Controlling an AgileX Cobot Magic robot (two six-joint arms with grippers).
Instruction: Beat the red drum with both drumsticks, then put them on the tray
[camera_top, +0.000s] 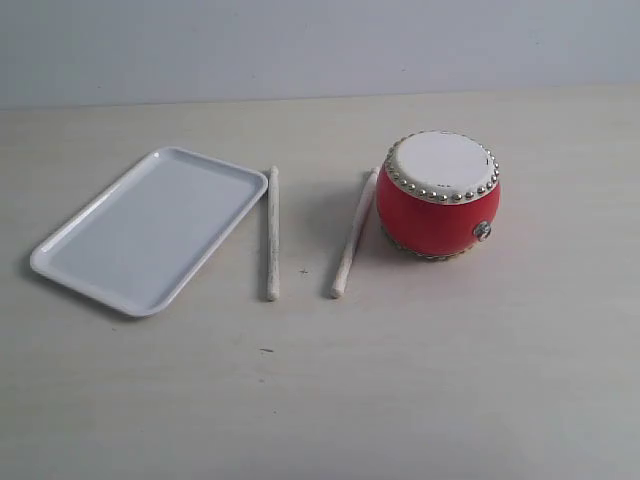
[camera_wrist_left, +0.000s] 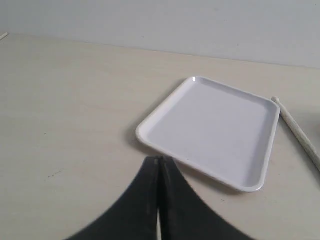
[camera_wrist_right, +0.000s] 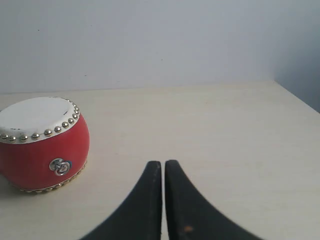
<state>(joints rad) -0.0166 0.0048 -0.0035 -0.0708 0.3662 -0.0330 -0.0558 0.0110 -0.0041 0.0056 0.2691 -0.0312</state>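
The red drum (camera_top: 438, 195) stands upright on the pale bench (camera_top: 400, 380). It is a glossy red barrel with a flat white head, a ring of silver studs and a small metal ring on its side. One drumstick (camera_top: 272, 232) (thin, pale, round-tipped) lies just beside the white tray (camera_top: 150, 228). The other drumstick (camera_top: 355, 233) lies slanted, its far tip at the drum's side, touching or nearly so. The left tool (camera_wrist_left: 158, 162) is pressed closed near the tray, gripping nothing. The right tool (camera_wrist_right: 163, 165) is closed to a hairline slit, also gripping nothing, with the drum close by.
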